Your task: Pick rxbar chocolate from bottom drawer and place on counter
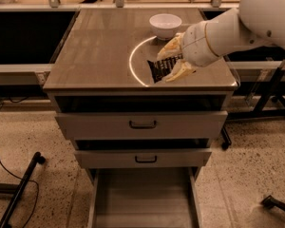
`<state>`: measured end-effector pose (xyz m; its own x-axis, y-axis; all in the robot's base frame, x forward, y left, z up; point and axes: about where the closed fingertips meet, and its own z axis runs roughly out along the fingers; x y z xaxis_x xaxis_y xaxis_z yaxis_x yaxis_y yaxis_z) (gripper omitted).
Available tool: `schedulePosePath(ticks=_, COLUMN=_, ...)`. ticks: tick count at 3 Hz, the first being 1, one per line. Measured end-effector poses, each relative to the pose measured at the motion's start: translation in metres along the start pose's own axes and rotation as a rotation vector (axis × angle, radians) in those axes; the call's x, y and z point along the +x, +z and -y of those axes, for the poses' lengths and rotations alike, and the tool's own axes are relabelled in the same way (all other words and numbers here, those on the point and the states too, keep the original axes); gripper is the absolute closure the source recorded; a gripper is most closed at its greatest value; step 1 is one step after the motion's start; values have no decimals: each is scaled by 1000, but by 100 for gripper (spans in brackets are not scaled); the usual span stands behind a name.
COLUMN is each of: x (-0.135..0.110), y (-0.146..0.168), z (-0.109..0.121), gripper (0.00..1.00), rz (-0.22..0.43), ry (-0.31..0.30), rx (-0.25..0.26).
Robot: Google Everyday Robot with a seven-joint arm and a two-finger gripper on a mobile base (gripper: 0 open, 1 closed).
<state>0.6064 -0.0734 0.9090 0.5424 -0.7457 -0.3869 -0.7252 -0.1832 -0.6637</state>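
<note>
My gripper point(170, 61) reaches in from the right on a white arm, over the right half of the counter point(95, 51). Its pale fingers point(178, 70) are shut on the rxbar chocolate point(159, 69), a dark wrapped bar with pale lettering, held tilted just above the counter inside the white arc line point(133, 65). I cannot tell whether the bar's lower corner touches the surface. The bottom drawer point(142, 198) is pulled out below, its flat floor bare.
A white bowl point(165, 25) stands on the counter just behind the gripper. The two upper drawers with black handles point(142, 124) are slightly open. Black stand legs point(19, 189) lie on the speckled floor at left and right.
</note>
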Motion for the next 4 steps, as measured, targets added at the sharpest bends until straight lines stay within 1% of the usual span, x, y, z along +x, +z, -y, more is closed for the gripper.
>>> schedulePosePath(ticks=1, x=8, y=7, z=17, gripper=100, rz=3, ry=68, rx=-10)
schedulePosePath(ticks=2, x=25, y=19, z=42, gripper=100, rz=-7, ry=182, rx=-32)
schedulePosePath(ticks=3, x=47, y=36, z=60, gripper=100, rz=-21, ry=314, rx=-50)
schedulePosePath(ticks=4, x=70, y=52, z=68, gripper=100, rz=-47, ry=447, rx=-63)
